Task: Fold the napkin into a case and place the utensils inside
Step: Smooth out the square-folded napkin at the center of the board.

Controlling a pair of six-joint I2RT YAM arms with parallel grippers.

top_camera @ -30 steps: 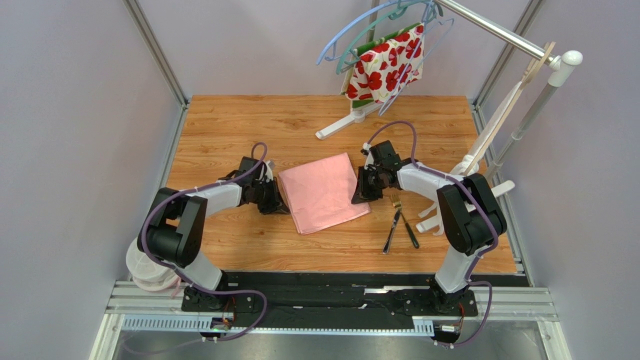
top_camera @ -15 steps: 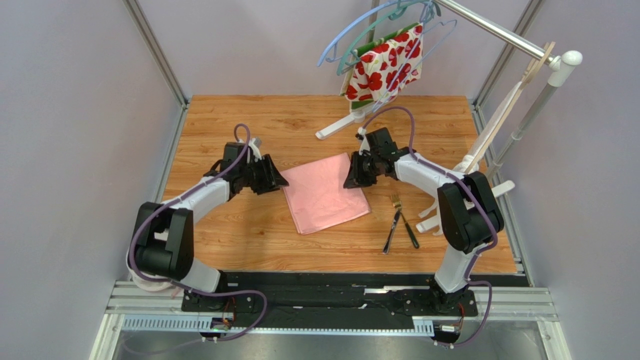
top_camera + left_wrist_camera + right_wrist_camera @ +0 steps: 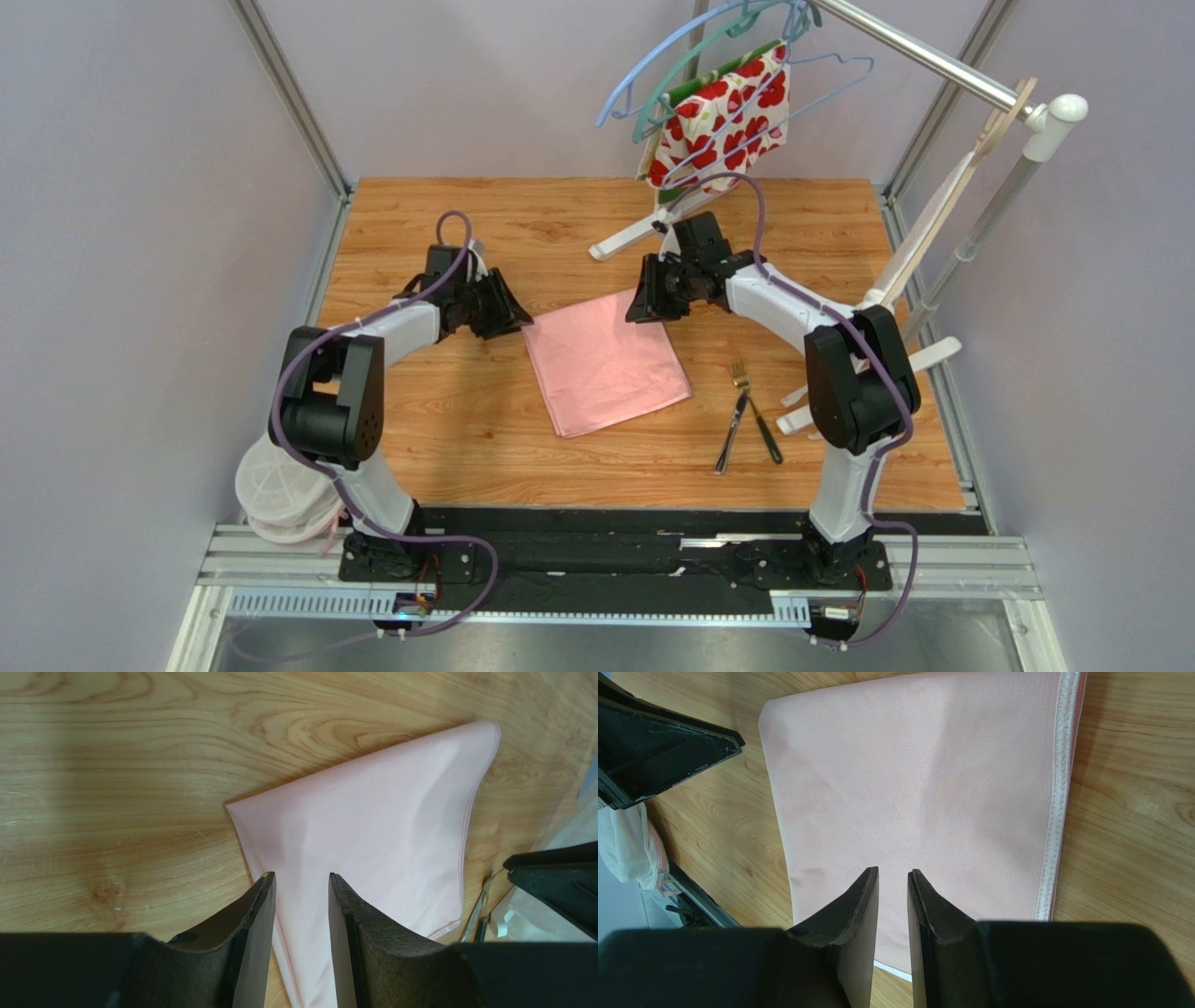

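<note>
Left gripper (image 3: 298, 878) sits just off the far-left corner of the light-pink, faintly shiny cloth napkin (image 3: 606, 364), its jaws a little apart and holding nothing. The right gripper (image 3: 892, 871) is at the napkin's far-right corner, its jaws drawn almost together with only a thin slit between them, also empty. Both look to be clear of the cloth, though neither view settles how high they are.

The napkin lies flat in the middle of the wooden table (image 3: 421, 238), between the two arms. The two slim utensils (image 3: 744, 413), a silver-tined fork and a darker thin piece, lie to its near right, apart from it.

The cloth looks thin, light and limp. It would probably sag and slide over itself when lifted, and the sheen hints at a slippery surface. Pinching a corner or hemmed edge seems safer than a grip on the flat middle, and taking two corners of one edge together should keep a fold square. One edge in the right wrist view shows a pale hem band with a second layer just beneath, so a pinch there may catch more than one ply.

Its outline is close to square and only slightly longer left to right. It is turned a little, so the far edge runs farther away toward the right, and the far-right corner points at the far side of the table.
</note>
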